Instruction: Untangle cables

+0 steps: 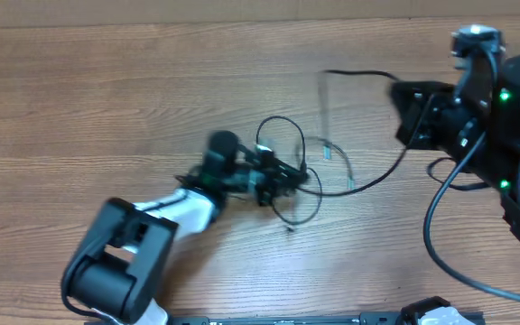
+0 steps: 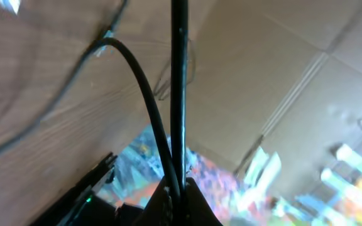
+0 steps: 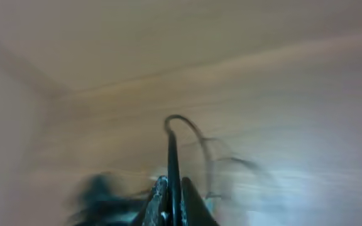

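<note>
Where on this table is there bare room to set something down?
Bare table lies far left, bordered by the back edge and the left arm. A smaller patch lies in front, between the left arm and the right arm's wire. Crowded: the middle, where cables spread between left gripper and right gripper.

The cables (image 1: 386, 171) are held above the table (image 1: 106, 108) between left hand (image 1: 301, 176) and right hand (image 1: 395, 99).

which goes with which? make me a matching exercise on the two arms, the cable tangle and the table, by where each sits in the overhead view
1 white-and-black left arm
2 black right arm
3 thin black cable tangle
4 brown wooden table

a far right
b centre, at the left jaws
c reaching in from lower left
d beneath everything

Pairs: 1-c, 2-a, 3-b, 4-d
</note>
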`<move>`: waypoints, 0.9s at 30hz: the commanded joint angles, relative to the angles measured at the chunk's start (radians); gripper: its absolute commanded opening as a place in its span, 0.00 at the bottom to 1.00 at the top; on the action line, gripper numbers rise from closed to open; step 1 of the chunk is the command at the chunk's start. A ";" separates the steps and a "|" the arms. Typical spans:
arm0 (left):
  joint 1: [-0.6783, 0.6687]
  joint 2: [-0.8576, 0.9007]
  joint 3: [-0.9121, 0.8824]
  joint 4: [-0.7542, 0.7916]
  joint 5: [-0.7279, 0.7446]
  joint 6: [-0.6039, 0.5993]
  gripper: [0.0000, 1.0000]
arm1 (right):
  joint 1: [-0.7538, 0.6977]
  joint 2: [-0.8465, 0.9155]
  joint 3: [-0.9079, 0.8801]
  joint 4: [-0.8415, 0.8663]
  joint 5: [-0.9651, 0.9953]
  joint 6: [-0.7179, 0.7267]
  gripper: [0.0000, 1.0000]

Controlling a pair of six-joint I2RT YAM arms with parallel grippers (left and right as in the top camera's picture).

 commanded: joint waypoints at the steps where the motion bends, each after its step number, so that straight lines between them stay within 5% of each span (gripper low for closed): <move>1: 0.108 0.007 0.006 0.011 0.282 0.169 0.05 | 0.003 -0.001 0.015 -0.075 0.443 0.202 0.04; 4: 0.199 0.007 0.006 0.057 0.378 0.190 0.16 | 0.003 0.018 0.013 -0.153 0.441 0.241 0.04; 10: 0.310 0.000 0.006 0.363 0.433 0.064 0.59 | 0.003 0.088 -0.018 -0.266 0.365 0.241 0.19; 12: 0.325 0.000 0.006 0.541 0.417 -0.027 1.00 | 0.003 0.113 -0.035 -0.288 0.325 0.241 0.19; 14: 0.330 -0.001 0.006 0.716 0.396 -0.125 1.00 | 0.003 0.140 -0.049 -0.300 0.278 0.241 0.10; 17: 0.330 -0.001 0.006 0.922 0.380 -0.250 1.00 | 0.003 0.170 -0.056 -0.288 0.203 0.241 0.10; 21: 0.330 -0.005 0.006 0.926 0.406 -0.259 1.00 | 0.003 0.165 -0.055 -0.240 0.094 0.240 0.25; 22: 0.330 -0.005 0.006 0.925 0.400 -0.259 1.00 | 0.003 0.155 -0.055 -0.229 0.070 0.236 0.37; 23: 0.330 -0.005 0.006 0.925 0.385 -0.260 1.00 | 0.003 0.145 -0.055 -0.223 0.050 0.237 0.61; 27: 0.329 -0.005 0.007 0.910 0.281 -0.262 1.00 | 0.003 0.077 -0.055 -0.217 -0.003 0.236 0.67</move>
